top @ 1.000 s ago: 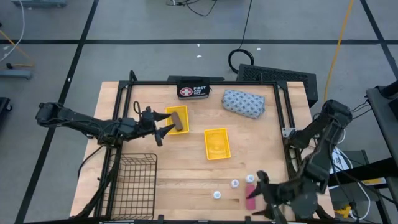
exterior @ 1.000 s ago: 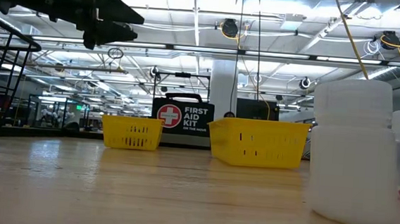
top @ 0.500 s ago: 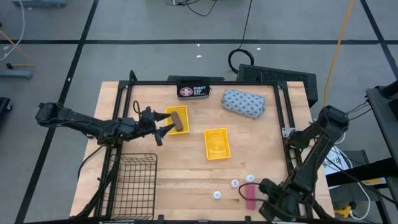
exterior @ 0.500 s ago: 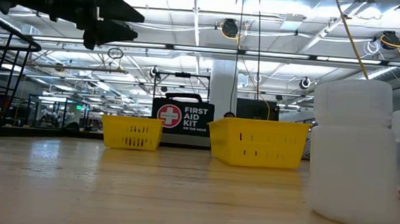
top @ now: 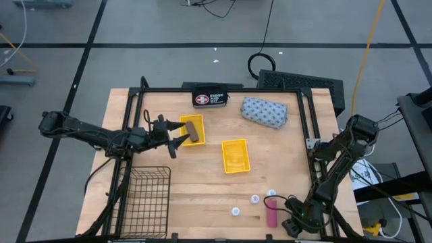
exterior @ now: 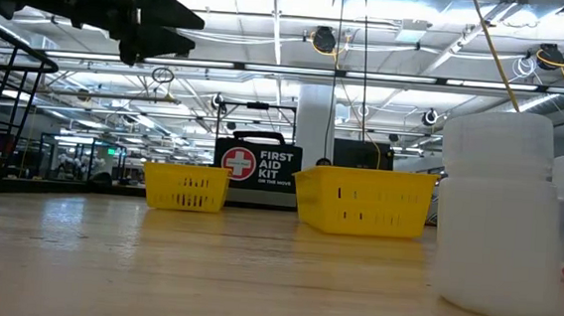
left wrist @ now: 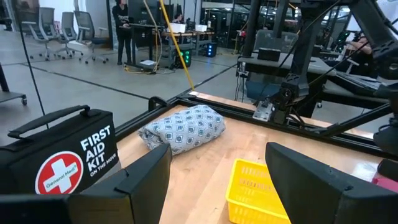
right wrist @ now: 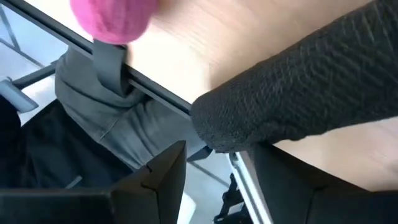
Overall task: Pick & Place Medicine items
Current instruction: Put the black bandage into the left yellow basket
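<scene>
My left gripper (top: 177,139) (left wrist: 217,180) hangs open in the air beside the left yellow tray (top: 192,129), where the brown oblong (top: 195,132) lies. My right gripper (top: 295,223) (right wrist: 214,186) is open, low at the table's near edge, just right of the pink bar (top: 272,213) (right wrist: 112,18), which lies flat on the wood. Three white round containers (top: 255,199) (top: 271,194) (top: 235,211) stand beside the bar. The grey-blue pouch (top: 264,111) (left wrist: 183,127) rests near the far edge. The black block is at my right gripper's fingers.
The First Aid case (top: 208,99) (exterior: 257,163) stands at the far edge. A second yellow tray (top: 235,155) sits mid-table, and a wire basket (top: 147,192) at the near left. A black frame rail (top: 307,145) runs along the table's right side. The black block crosses the right wrist view.
My right gripper has drawn back from over the pink bar toward the table's near edge, leaving the bar uncovered on the wood.
</scene>
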`<act>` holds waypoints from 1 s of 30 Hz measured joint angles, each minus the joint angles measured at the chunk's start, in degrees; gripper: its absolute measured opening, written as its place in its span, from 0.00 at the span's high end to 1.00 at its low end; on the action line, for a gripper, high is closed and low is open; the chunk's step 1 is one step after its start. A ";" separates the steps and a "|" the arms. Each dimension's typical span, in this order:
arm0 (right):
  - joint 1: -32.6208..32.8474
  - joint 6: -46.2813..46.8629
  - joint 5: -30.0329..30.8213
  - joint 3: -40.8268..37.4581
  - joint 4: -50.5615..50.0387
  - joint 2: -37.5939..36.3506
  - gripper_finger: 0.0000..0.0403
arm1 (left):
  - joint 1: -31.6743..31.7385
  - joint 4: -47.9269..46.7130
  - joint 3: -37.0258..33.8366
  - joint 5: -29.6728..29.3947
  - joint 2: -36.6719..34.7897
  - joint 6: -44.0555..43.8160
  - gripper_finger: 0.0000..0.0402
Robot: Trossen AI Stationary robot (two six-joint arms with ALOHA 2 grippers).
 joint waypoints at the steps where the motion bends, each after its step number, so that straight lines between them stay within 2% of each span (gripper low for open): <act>1: -0.20 -0.94 -0.07 -0.34 -0.32 0.00 0.56 | 0.00 0.00 0.00 -0.03 0.00 0.06 0.34; 10: -1.78 -9.13 4.89 -0.75 -11.18 -2.16 0.61 | 0.00 0.02 0.00 -3.30 0.01 -0.65 0.34; 14: -1.78 -10.40 11.88 -0.80 -19.90 -5.69 0.66 | 0.00 0.23 0.00 -3.45 0.02 -1.31 0.34; 20: -1.86 -11.52 26.47 -1.26 -36.97 -9.42 0.72 | 0.00 0.42 0.00 -3.47 0.00 -1.33 0.34; 27: -1.77 -9.09 35.11 -1.26 -53.95 -12.01 0.80 | 0.00 0.42 -0.01 -3.46 0.00 -1.35 0.34; 30: -1.78 -9.79 42.40 -1.18 -56.36 -13.68 0.82 | 0.00 0.19 -0.02 -3.46 0.01 -1.39 0.34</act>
